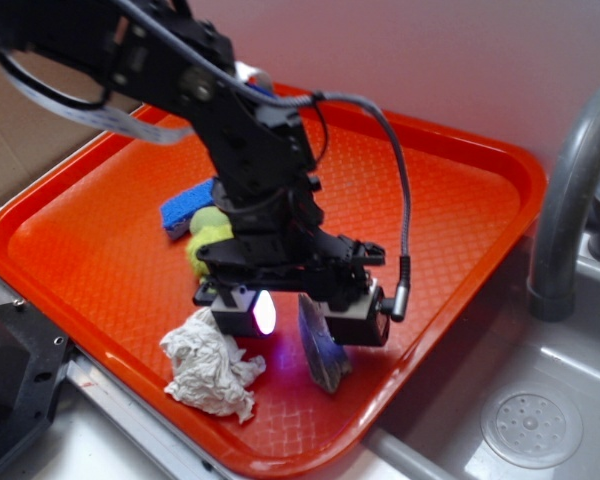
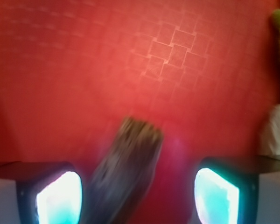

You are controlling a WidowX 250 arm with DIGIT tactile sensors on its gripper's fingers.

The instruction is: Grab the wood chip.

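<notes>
Glowing pincer [image 2: 137, 198] pads [image 2: 60, 198] sit nearest the wrist lens, spread wide, with the wood chip [image 2: 126, 172] between them, touching neither. Largest is the orange tray [image 1: 450, 180], and the chip [image 1: 322, 350] lies near its front edge. Left of the chip sits a white paper wad [image 1: 212, 372]; behind the chip are a blue sponge [image 1: 185, 208] and a yellow-green ball [image 1: 208, 238]
</notes>
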